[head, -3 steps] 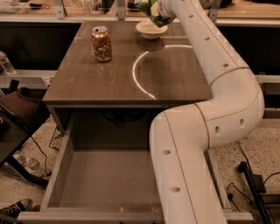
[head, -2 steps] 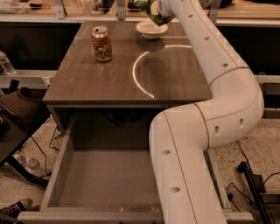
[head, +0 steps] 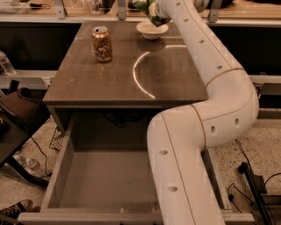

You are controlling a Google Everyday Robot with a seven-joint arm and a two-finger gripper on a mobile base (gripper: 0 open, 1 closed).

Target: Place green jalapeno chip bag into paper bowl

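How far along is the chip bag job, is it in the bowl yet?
Pickup looks done: the hand holds the green jalapeno chip bag off the table, at its far edge. In hand: it hangs just above the paper bowl. Left: lower and release; the bowl looks empty.

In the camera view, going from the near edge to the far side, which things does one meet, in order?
Open drawer → drink can → paper bowl → gripper with the green jalapeno chip bag, at the top edge of the picture, just over the bowl's far rim.
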